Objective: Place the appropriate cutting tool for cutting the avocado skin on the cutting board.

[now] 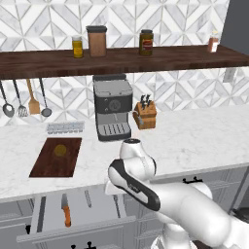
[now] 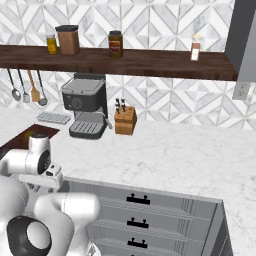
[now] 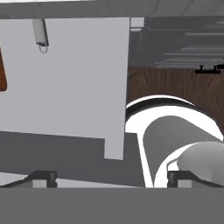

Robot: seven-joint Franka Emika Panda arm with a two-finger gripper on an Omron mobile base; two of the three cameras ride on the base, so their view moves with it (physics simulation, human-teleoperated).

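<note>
My fingers [image 3: 112, 178] stand wide apart with nothing between them, hanging over the open drawer [image 3: 65, 78] below the tabletop [image 1: 194, 136]. The step in hand, as I judge it, is reaching for the knife [image 1: 66, 210], which lies in that drawer with its orange handle toward me and its short blade pointing back toward the cabinet.

In the hand view only a sliver of that orange handle [image 3: 2, 70] shows, up and far to the left of my left fingertip. To do this well I'd swing the hand that way until the handle sits midway between the fingers, turn the wrist so the fingers straddle the handle across its width, then come straight down and close on the handle, not the blade. I'd keep clear of the grey utensil [image 3: 40, 33], which lies ahead of the fingers near the drawer's back.

The board [image 1: 56, 156] lies on the tabletop above the drawer, the avocado [image 1: 60, 150] resting on its far half; the near half looks free for the knife.

Hard to make out: the knife's blade is barely distinct from the grey drawer floor, and the arm's own bulk covers the drawer's right side in the left base view. In the right base view the board [image 2: 22, 136] is only a corner beside the arm.
</note>
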